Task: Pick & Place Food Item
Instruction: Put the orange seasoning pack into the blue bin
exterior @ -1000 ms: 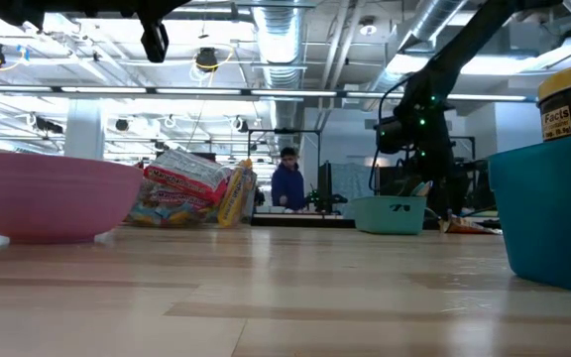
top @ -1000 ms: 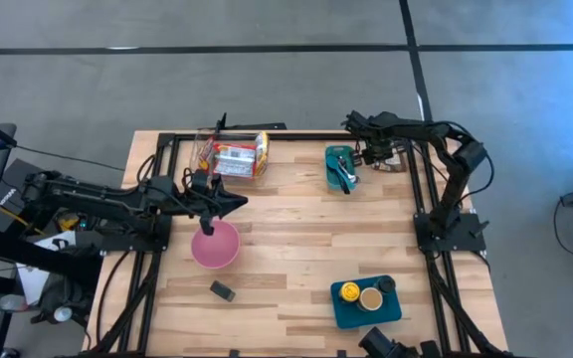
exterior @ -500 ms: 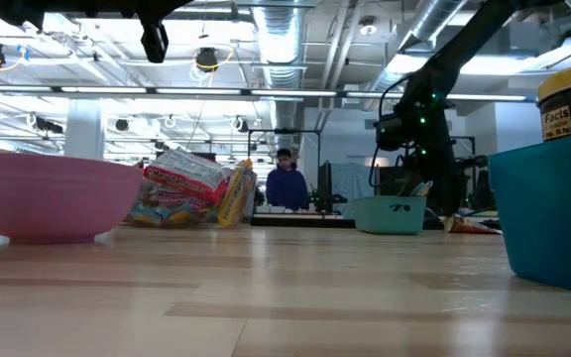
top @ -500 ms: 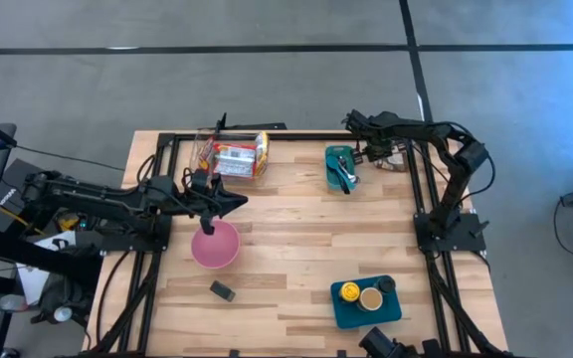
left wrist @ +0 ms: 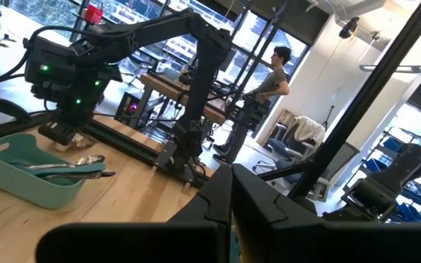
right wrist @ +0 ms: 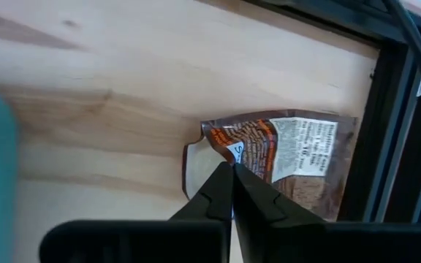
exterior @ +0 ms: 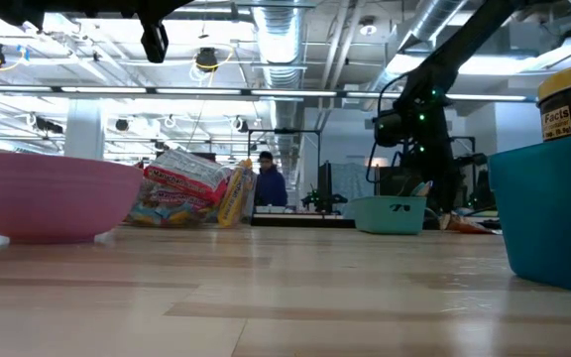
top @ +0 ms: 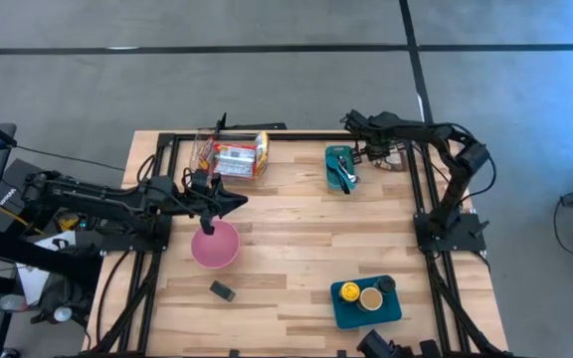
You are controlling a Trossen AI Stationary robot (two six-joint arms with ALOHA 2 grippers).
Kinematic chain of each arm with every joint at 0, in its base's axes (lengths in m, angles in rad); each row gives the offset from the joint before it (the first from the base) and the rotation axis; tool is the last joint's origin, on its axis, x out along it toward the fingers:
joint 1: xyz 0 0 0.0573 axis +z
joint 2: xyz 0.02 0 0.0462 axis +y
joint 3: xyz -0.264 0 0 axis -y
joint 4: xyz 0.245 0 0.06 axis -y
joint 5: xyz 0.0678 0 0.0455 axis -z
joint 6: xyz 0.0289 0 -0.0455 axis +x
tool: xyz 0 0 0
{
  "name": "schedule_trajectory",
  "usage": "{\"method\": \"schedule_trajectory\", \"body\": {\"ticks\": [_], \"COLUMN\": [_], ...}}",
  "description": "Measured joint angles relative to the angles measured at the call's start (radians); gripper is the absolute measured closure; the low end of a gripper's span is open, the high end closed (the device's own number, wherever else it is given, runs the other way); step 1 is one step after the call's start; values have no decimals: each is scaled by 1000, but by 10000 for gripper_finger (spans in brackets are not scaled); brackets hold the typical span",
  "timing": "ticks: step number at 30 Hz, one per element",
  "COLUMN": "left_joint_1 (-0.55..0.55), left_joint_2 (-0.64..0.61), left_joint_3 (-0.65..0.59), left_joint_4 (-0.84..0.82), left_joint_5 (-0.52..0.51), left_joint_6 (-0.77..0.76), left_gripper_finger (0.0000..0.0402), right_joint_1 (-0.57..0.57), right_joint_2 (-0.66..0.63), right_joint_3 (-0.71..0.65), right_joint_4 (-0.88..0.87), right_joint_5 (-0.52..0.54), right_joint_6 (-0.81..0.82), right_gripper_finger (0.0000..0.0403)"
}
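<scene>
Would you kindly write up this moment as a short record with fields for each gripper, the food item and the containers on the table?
right gripper: shut, fingertips at the edge of the brown snack packet, beside the teal utensil tray; whether the packet is pinched is unclear
left gripper: shut, above the pink bowl
snack packet: flat on the table, far right corner, by the black frame
teal bin: near edge, holds jars
snack bags: far edge, untouched
</scene>
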Motion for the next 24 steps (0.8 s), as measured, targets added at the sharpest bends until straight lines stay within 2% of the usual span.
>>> {"method": "schedule_trajectory", "body": {"ticks": [9,16,24], "left_joint_1": [0,0,0], "left_joint_2": [0,0,0], "left_joint_3": [0,0,0], "left_joint_4": [0,0,2], "left_joint_5": [0,-5,-13], "left_joint_6": [0,0,0], "left_gripper_finger": [398,398,398], "right_joint_1": [18,38,126], "right_joint_2": [-117,-280,-478], "right_joint_3": [0,0,0], "right_joint_4": [-24,-69,-79], "right_joint_5": [-3,-5,-10], "right_joint_6": [-12,-12,-12], "right_gripper_finger": [403,403,403]}}
